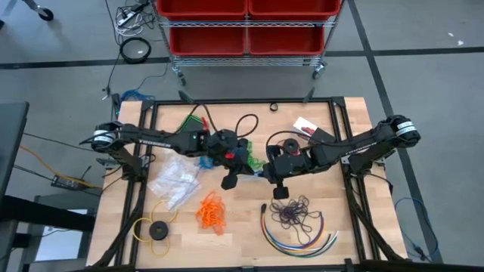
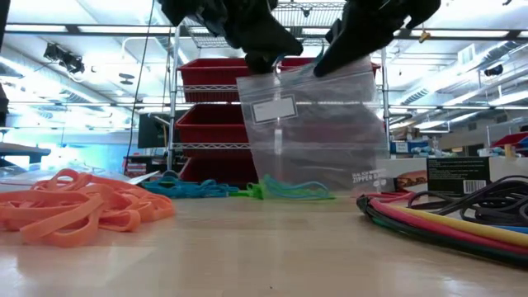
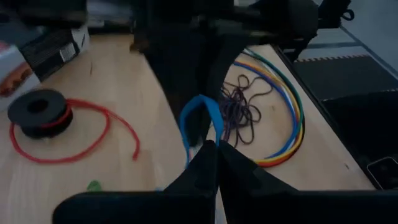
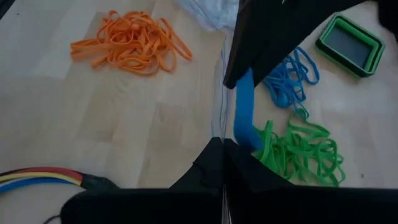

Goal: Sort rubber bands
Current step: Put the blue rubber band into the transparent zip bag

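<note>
Rubber bands lie in soft, light bunches: orange at lower centre, green and blue mid-table. Take a bunch from above. Left gripper and right gripper each pinch the clear bag.

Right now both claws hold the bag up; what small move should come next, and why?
Probably pull the bag's mouth open. Both the left claw and the right claw pinch its top edge, it looks empty, and the bands lie loose on the table.

Bare wood between orange bands and cables, both arms crowd centre
</note>
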`<act>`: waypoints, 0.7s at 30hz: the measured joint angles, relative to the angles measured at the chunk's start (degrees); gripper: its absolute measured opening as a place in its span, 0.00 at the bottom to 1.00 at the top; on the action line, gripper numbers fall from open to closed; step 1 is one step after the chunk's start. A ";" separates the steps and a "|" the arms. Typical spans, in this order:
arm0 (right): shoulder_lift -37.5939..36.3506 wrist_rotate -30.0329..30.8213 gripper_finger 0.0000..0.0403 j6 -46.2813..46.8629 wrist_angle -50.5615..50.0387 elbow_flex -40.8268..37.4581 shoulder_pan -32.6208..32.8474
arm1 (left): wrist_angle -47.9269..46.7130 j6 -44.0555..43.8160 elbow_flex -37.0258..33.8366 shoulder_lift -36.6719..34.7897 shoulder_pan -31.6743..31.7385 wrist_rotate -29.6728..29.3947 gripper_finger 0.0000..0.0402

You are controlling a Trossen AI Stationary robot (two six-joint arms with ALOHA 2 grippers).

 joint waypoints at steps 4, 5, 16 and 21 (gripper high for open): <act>0.00 0.47 0.00 0.00 0.09 0.00 0.00 | 0.39 -1.50 -1.06 1.05 0.42 1.63 0.03; 0.00 0.55 0.00 0.00 0.07 0.00 0.00 | 0.67 -1.76 -1.08 1.29 0.38 1.75 0.03; 0.00 0.53 0.00 -0.43 0.42 -0.02 0.02 | -1.48 -2.20 -1.16 6.57 0.70 1.98 0.03; 0.00 0.20 0.00 -0.44 0.14 -0.04 0.02 | -1.24 -1.99 -1.12 6.86 0.68 0.85 0.03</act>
